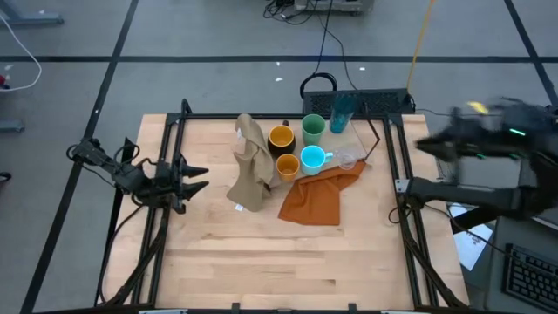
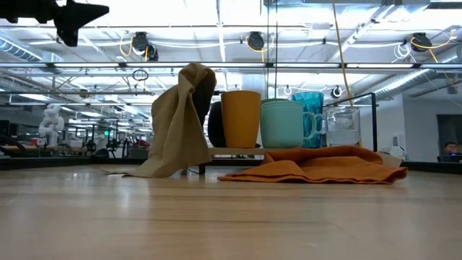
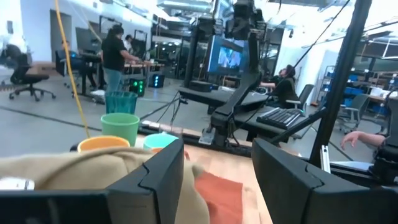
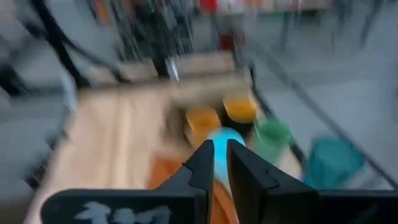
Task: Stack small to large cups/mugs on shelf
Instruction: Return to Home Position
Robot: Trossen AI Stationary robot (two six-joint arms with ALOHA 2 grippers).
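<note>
Several cups stand upright on their bases in a cluster on the light wood shelf at the table's far middle: a teal tumbler, a light green cup, a yellow mug, an orange cup, a cyan mug and a clear glass. My left gripper hovers open at the table's left, pointing at the cups, with nothing between its fingers. My right gripper is raised beyond the table's right edge, blurred, shut and holding nothing.
A tan cloth is draped in a heap against the cups' left side. An orange cloth lies on the table in front of them. Black frame rails run along the table's sides. The near half of the tabletop is bare wood.
</note>
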